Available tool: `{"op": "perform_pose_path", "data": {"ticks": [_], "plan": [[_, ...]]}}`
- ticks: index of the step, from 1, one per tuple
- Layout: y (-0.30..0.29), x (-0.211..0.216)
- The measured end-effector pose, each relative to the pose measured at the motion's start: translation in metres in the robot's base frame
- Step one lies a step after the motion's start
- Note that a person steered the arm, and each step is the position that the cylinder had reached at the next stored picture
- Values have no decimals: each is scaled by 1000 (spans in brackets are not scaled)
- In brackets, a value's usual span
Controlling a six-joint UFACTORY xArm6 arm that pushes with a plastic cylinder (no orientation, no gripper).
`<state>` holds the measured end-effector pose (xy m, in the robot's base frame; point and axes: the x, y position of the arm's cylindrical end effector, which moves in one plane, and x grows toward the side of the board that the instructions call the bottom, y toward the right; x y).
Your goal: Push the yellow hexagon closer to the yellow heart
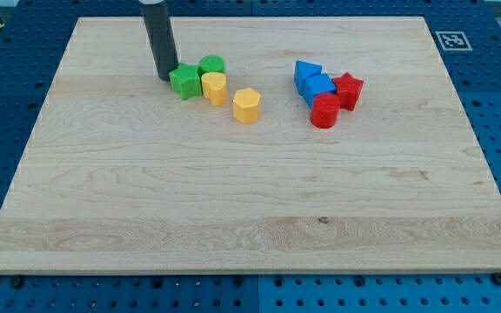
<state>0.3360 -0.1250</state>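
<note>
The yellow hexagon [246, 105] sits on the wooden board [250, 200], right of and slightly below the yellow heart [215, 88], with a small gap between them. The heart touches a green star [183, 81] on its left and a green round block [211, 65] above it. My tip [163, 77] rests on the board just left of the green star, touching or nearly touching it. The green blocks and the heart lie between my tip and the hexagon.
A cluster stands at the view's upper right: a blue triangle [306, 72], a blue block [319, 86], a red star [348, 89] and a red round block [325, 111]. A marker tag [450, 40] sits at the board's top right corner.
</note>
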Motion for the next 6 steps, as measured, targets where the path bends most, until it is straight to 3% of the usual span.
{"op": "perform_pose_path", "data": {"ticks": [2,3,5,6], "plan": [[-15,15],[-6,49],[71,107],[122,107]]}}
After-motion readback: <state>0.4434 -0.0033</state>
